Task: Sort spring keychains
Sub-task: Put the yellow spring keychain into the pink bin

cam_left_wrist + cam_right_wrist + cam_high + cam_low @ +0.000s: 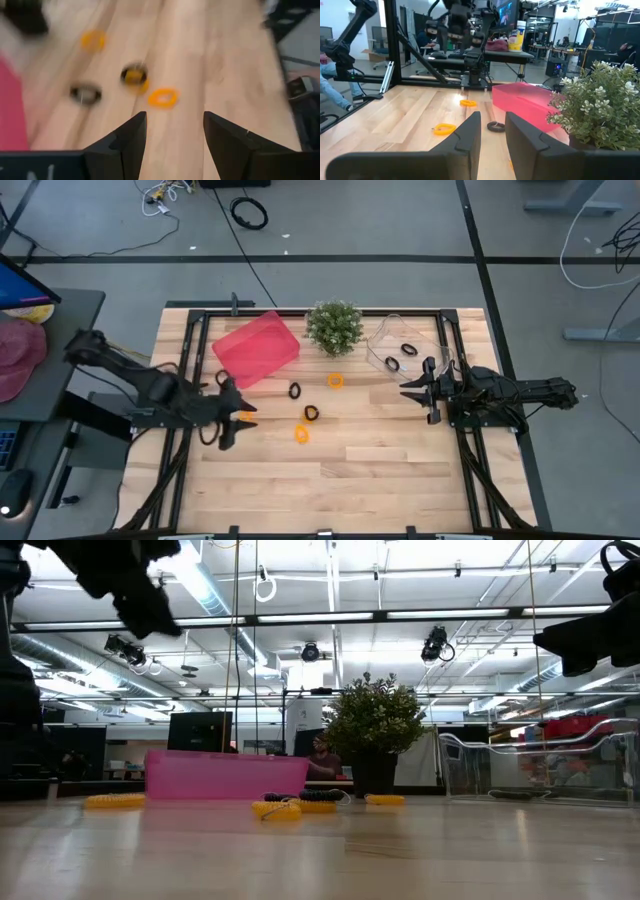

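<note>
**Keychains spread across the table, both grippers empty**

The left gripper hangs above the table's left side, just in front of the pink bin. Its fingers are spread apart with nothing between them. An orange keychain lies on the wood right by the fingertips in the high view; whether it touches them cannot be told.

The right gripper hovers at the right side of the table, just in front of the clear bin. Its fingers stand apart with only a narrow gap, holding nothing.

The keychains lie in three groups:

- In the middle of the table, between the two grippers, five lie loose: a black one nearest the pink bin, an orange one just in front of the plant, another black one nearer the front edge on top of an orange one, and an orange one nearest the front of all. The others lie apart from one another.
- In the clear bin, near the back right corner, two black ones and lie close together.
- The one by the left gripper sits alone toward the left edge.

The pink bin stands tilted near the back left of the table and the plant stands at the middle of the back edge between the two bins. From the low view the pink bin, plant and clear bin line up across the far side, with orange loops on the wood before them.
</note>
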You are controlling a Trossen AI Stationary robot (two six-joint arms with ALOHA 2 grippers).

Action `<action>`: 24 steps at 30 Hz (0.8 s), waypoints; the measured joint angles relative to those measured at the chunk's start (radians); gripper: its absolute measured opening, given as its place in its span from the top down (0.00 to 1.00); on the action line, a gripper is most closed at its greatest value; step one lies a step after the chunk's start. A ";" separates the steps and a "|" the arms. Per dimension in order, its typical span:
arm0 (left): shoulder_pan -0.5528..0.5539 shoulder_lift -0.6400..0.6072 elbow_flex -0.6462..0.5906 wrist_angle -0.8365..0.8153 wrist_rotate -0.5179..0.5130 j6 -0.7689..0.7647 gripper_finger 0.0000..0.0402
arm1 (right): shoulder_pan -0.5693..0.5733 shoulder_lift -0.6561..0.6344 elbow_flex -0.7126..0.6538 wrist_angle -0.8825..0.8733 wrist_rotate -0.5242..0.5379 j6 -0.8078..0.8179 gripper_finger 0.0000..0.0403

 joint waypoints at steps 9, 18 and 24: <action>0.022 0.220 0.004 -0.193 0.114 -0.421 0.50 | 0.000 0.000 0.000 0.000 0.000 0.000 0.77; 0.148 0.372 0.003 -0.231 0.194 -0.530 0.51 | 0.000 0.000 0.000 0.000 0.000 0.000 0.77; 0.189 0.488 0.003 -0.221 0.266 -0.548 0.54 | 0.000 0.000 0.000 0.000 0.000 0.000 0.77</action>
